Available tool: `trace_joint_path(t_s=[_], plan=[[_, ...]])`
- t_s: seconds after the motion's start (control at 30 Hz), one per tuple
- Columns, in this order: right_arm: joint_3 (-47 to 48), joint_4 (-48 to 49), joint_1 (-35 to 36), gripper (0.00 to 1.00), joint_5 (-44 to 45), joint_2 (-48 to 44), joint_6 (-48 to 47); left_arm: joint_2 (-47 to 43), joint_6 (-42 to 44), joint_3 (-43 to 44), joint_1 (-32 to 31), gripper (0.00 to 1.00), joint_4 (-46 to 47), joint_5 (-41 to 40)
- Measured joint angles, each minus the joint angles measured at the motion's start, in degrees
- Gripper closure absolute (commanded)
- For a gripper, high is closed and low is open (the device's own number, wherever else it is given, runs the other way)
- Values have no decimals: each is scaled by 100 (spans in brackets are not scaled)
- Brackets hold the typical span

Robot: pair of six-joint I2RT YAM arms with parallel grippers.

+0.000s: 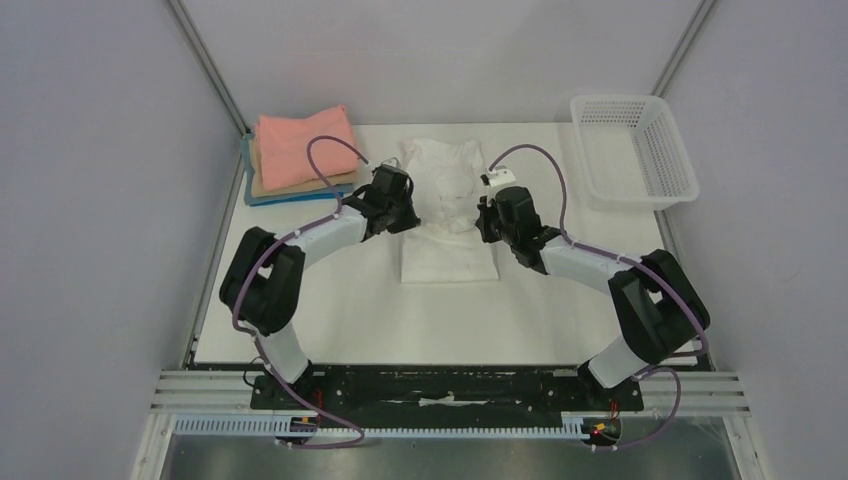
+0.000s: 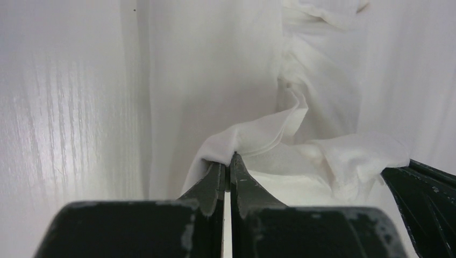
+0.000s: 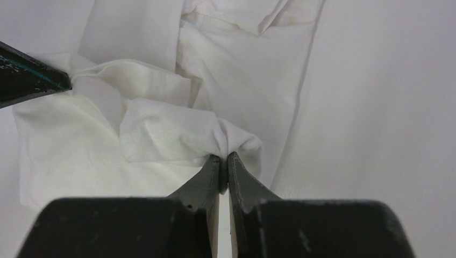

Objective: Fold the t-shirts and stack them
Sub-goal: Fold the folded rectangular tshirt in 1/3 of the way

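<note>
A plain white t-shirt (image 1: 448,215) lies partly folded in the middle of the table. My left gripper (image 1: 412,212) is shut on a fold at its left edge, seen in the left wrist view (image 2: 230,157) with white cloth (image 2: 253,134) pinched between the tips. My right gripper (image 1: 483,218) is shut on a bunched fold at its right edge, seen in the right wrist view (image 3: 222,157) with cloth (image 3: 177,131) held. Both hold the cloth slightly above the shirt's lower part. A stack of folded tees, salmon-pink (image 1: 302,145) on top of tan and blue, sits at the back left.
A white plastic mesh basket (image 1: 632,150) stands at the back right corner. Grey walls close in the table on both sides. The left gripper's fingertips (image 3: 32,80) show at the left edge of the right wrist view.
</note>
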Motion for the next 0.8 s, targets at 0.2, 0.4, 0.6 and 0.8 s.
trace_joint_path(t_s=[0.2,0.4,0.6,0.8], plan=[[302,240,-323,38,-503,708,-26,660,22,354,273,46,-125,138],[697,280,-599,2,-710,1228,55,890,7,570,540,22,-332,238],[472,463,-721,2,-789,938,136,608,7,564,669,20,-382,232],[-295,758,-710,2,-992,131,221,-334,4,-92,654,18,-444,251]])
